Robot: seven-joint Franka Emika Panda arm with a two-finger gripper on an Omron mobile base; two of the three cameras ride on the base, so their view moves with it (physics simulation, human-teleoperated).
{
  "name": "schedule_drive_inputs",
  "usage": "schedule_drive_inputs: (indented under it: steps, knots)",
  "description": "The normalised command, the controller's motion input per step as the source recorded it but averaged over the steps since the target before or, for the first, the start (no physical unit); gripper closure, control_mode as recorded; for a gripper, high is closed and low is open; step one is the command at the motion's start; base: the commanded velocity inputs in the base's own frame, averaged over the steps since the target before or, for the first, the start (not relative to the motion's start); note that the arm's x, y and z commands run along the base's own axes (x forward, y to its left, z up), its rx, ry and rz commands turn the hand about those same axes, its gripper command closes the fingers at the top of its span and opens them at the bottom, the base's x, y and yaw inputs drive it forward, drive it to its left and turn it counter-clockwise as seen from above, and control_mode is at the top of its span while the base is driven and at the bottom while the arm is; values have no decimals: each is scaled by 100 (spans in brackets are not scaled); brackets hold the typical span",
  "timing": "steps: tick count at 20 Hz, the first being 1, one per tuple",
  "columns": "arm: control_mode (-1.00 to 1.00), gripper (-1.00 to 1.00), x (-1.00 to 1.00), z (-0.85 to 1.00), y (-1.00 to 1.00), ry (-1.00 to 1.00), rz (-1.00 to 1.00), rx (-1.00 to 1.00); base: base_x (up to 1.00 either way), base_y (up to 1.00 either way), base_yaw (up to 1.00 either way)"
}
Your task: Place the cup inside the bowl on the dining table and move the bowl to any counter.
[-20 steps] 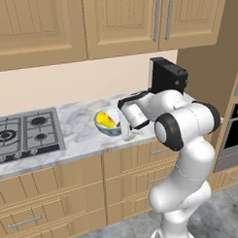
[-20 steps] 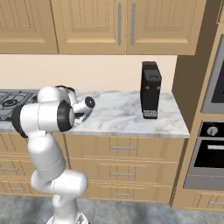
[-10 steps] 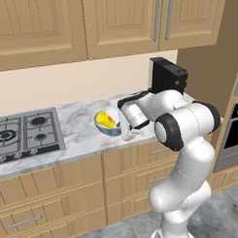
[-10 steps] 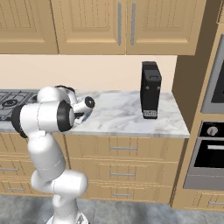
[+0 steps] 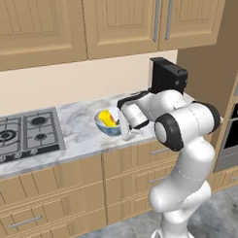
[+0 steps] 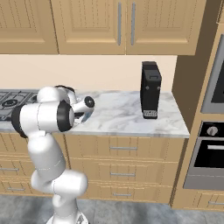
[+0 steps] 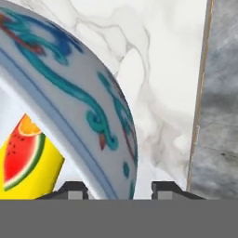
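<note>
Bowl [image 5: 107,122] sits on the counter [image 5: 78,137], roughly mid-length, btwn the hob [image 5: 24,134] at the counter's left end and the black coffee machine [image 5: 167,76] toward its right end, closer to the front edge than the back wall. Cup [image 5: 108,117] is inside the bowl, yellow, lying tilted w/ its top poking above the rim.

Gripper [image 5: 125,134] is at the bowl's right-hand rim, near the counter's front edge. In the hand view the two tips straddle the bowl wall [image 7: 69,88]: one finger [image 7: 74,189] on the inside, next to the cup [image 7: 28,158] w/ its watermelon patch, the other finger [image 7: 161,188] outside over marble [image 7: 158,60]. Jaws stand apart w/ a gap showing on the outer side of the wall, so not pinching; parted around the rim, not clamped on it.

From the right base view the arm hides the bowl; coffee machine [image 6: 150,89] stands upright near the counter's right end, well apart from the arm. Oven [image 6: 210,148] sits beyond the counter's right end.
</note>
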Motion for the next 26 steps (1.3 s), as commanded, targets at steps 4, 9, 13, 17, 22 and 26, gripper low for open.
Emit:
schedule_drive_inputs:
  steps: [4,9,13,17,22,26]
  knots:
    - [-100,-100,0,1,0,0,0,0,0,0,0]
    - [-100,-100,-18,15,0,0,0,0,0,0,0]
    - [-100,-100,-65,37,0,-3,0,0,0,0,0]
    - [-100,-100,-71,45,0,-2,0,0,0,0,0]
    - [-100,-100,-43,57,-1,-1,0,-1,0,0,0]
    - [-100,-100,0,63,-10,0,0,-9,0,0,0]
